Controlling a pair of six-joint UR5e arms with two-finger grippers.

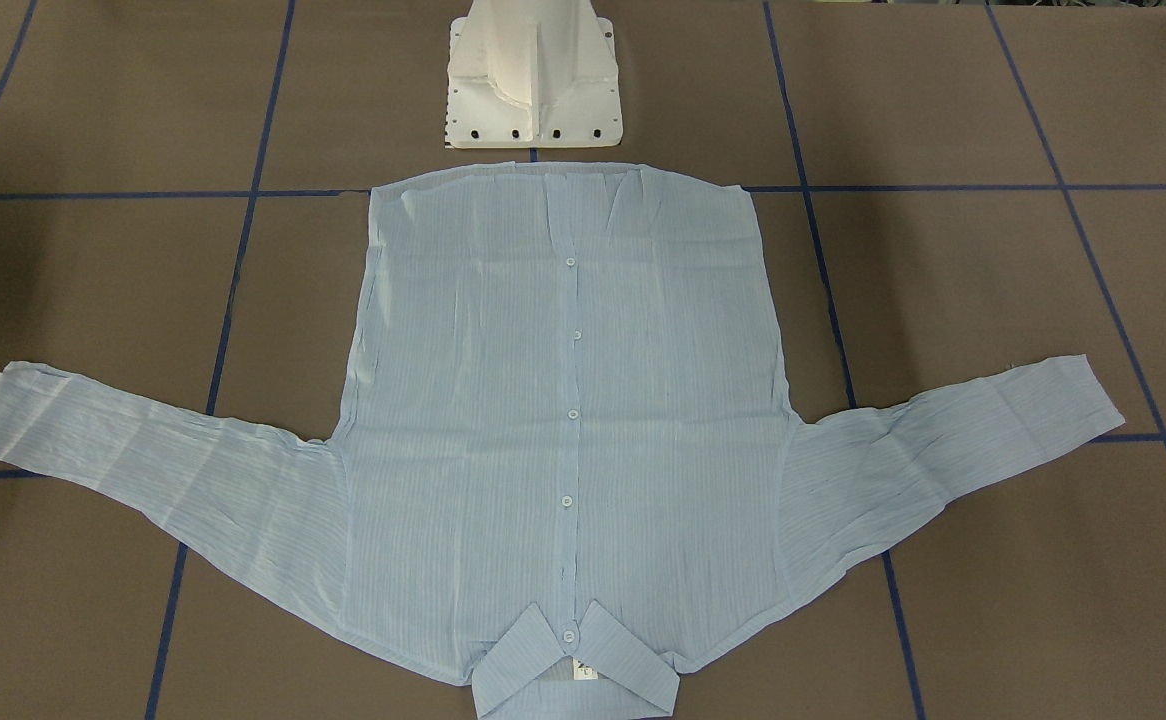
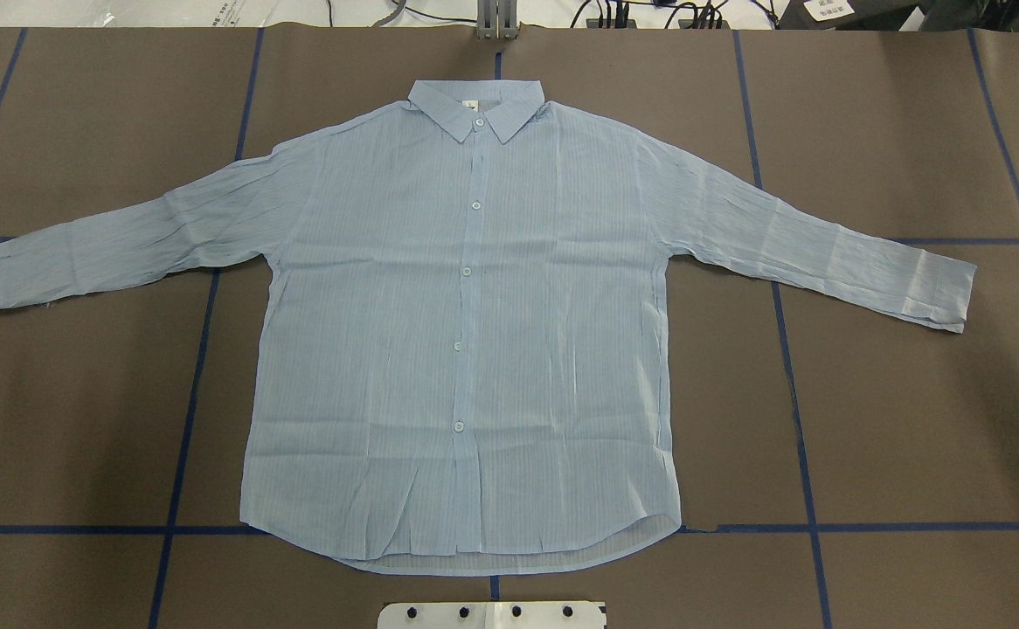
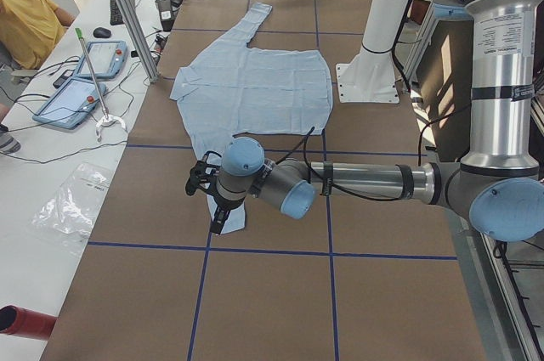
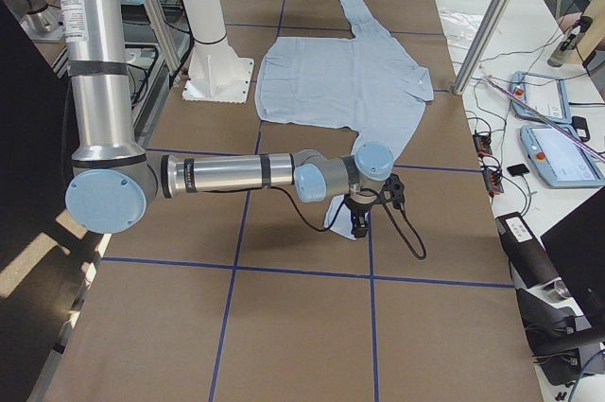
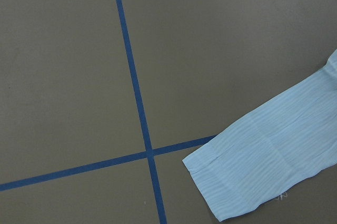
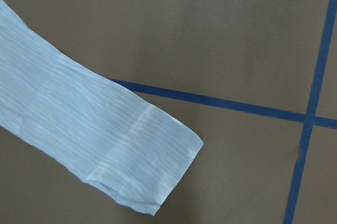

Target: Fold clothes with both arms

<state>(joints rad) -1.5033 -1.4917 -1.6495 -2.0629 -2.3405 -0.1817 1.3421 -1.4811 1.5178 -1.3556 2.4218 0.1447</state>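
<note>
So the shirt (image 2: 466, 349) lies flat mid-table (image 2: 911, 419), collar at the far edge, sleeves running out toward both ends. My left gripper (image 3: 218, 215) hangs near the left cuff (image 5: 247, 176), and my right gripper (image 4: 359, 222) near the right cuff (image 6: 152, 166). Can't tell how open either is.

You only catch the grippers side-on. The left gripper (image 3: 218, 220) hangs over the near sleeve end of the shirt (image 3: 255, 89) and covers part of it, and you can't tell how open its jaws are. Same goes for the right gripper (image 4: 358, 225). The pedestal base (image 1: 533, 90) is cropped at the frame's top edge, and the neck label (image 1: 584, 672) is too tiny to read.
</note>
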